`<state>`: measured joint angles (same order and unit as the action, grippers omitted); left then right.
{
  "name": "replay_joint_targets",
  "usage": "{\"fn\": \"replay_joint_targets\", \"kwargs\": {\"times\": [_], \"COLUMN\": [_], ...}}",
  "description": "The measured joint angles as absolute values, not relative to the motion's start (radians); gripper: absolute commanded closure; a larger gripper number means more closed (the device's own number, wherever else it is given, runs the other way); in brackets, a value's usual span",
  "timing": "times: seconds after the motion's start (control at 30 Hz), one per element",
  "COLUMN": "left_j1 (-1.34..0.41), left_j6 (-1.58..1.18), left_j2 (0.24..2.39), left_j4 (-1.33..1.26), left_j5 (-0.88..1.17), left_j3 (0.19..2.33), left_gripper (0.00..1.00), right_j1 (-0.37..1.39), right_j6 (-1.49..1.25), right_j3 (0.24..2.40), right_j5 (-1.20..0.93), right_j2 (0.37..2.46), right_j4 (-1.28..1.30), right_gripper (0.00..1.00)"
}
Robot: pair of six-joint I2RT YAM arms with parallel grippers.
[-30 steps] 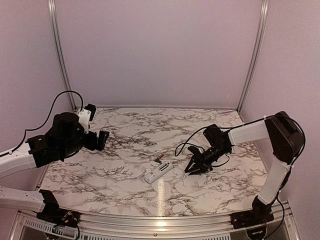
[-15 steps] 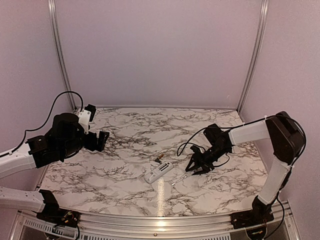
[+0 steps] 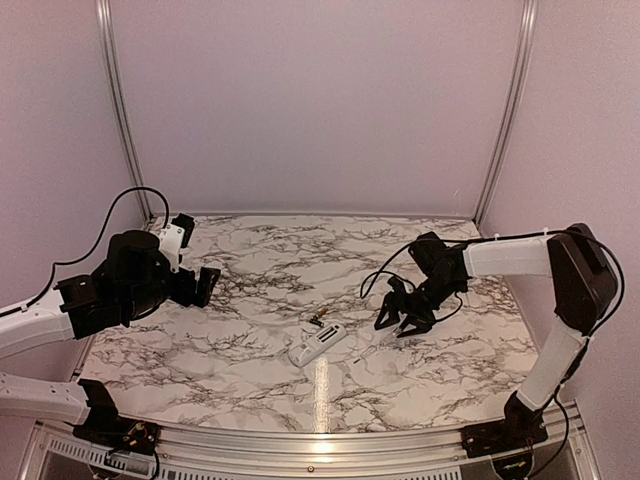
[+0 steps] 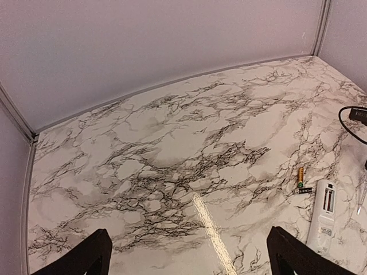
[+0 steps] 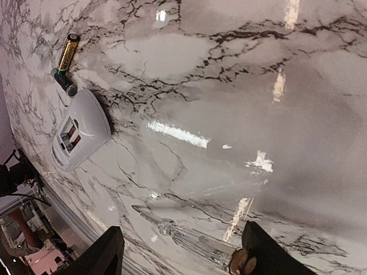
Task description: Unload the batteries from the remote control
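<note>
Right wrist shows right fingers (image 5: 106, 255) apart over the clear tool (image 5: 192, 239), empty; left fingers (image 4: 86, 256) wide apart.

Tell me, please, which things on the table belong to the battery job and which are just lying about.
Job:
- remote
- gold battery
- dark battery, both out beside the remote

Lying about:
- clear pen-like tool

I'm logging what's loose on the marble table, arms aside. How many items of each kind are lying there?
Batteries: 2, the gold battery and the dark battery
Remote control: 1
Clear pen-like tool: 1
Total: 4
</note>
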<state>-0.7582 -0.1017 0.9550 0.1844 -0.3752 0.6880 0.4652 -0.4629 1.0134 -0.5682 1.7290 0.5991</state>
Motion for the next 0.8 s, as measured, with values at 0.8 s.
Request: {"fn": "replay_joint_targets", "kwargs": {"times": [0.8], "left_j1": [-0.758], "left_j6": [-0.023], "left_j2": [1.039], "left_j4": [0.122], "left_j5": [-0.374], "left_j3": [0.693], "left_gripper": [0.01], "right_j1": [0.474], "right_j6": [-0.406], "right_j3": [1.242], "right_j5": [-0.153], "right_j2": [1.714], "right_j4": [0.863], "right_gripper": [0.02]}}
